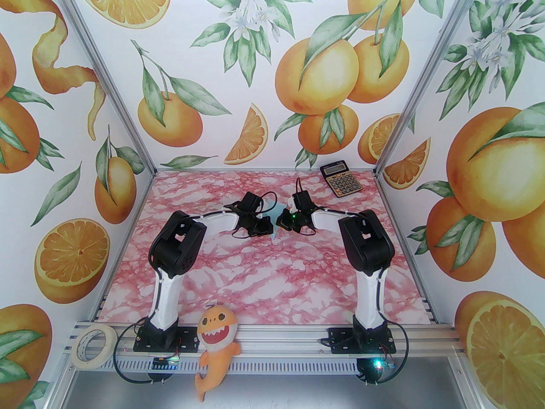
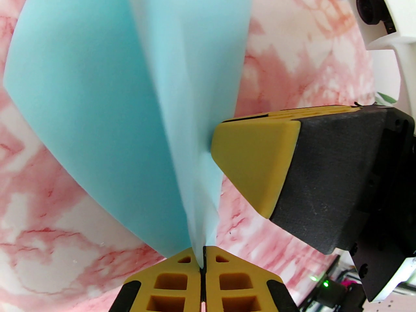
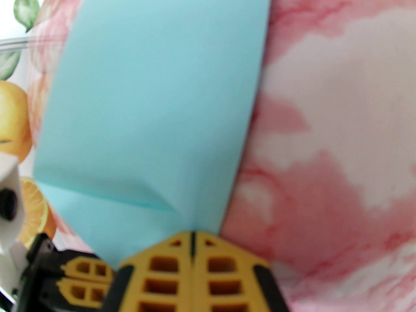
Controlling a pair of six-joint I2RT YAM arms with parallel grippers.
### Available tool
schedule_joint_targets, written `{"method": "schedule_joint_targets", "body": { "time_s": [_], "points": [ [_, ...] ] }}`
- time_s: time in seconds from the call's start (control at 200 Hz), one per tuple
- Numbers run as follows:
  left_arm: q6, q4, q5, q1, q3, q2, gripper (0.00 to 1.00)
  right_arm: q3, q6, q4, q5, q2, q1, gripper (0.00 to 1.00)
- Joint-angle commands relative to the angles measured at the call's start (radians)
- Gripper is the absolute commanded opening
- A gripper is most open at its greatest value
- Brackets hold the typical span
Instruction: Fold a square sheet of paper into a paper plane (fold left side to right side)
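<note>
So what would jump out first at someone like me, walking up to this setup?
Most likely the pale blue paper sheet in the middle of the pink marbled table, pinched by both the left gripper and the right gripper. After that, the loud orange-fruit wallpaper on the walls around it. Then the grinning orange shark toy at the near edge, between the two arm bases.

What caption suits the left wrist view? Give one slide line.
Yellow-fingered left gripper and right gripper both pinch the thin, creased pale-blue sheet of paper over the pink marbled tabletop.
</note>
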Motion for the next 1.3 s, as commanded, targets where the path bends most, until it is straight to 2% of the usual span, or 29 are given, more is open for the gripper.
{"method": "schedule_joint_targets", "body": {
  "time_s": [0.0,0.075,0.195,0.435,0.731,0.816,1.081,1.211,1.296],
  "points": [
    [0.019,-0.036,-0.025,-0.013,0.043,0.017,0.08,-0.01,-0.004,-0.029,0.026,0.036,-0.001,0.0],
    [0.021,-0.046,-0.033,-0.016,0.049,0.022,0.07,-0.01,-0.005,-0.032,0.029,0.032,-0.002,0.0],
    [0.02,-0.058,-0.04,-0.016,0.054,0.027,0.05,-0.012,-0.01,-0.031,0.029,0.009,-0.004,0.12],
    [0.013,-0.067,-0.043,-0.016,0.057,0.038,0.05,-0.025,-0.004,-0.008,0.024,-0.073,-0.007,0.19],
    [0.01,-0.062,-0.036,-0.017,0.06,0.04,0.06,-0.061,0.011,0.027,0.002,-0.1,0.003,0.19],
    [0.012,-0.066,-0.036,-0.019,0.064,0.041,0.06,-0.058,0.022,0.039,-0.008,-0.081,0.008,0.14],
    [0.014,-0.069,-0.036,-0.022,0.067,0.04,0.06,-0.021,0.03,0.044,-0.003,-0.01,0.015,0.11],
    [0.014,-0.069,-0.037,-0.022,0.07,0.039,0.06,-0.016,0.019,0.012,0.018,0.013,0.014,0.07],
    [0.017,-0.072,-0.037,-0.022,0.076,0.036,0.11,-0.023,0.013,0.005,0.03,0.022,0.011,0.05]
  ]
}}
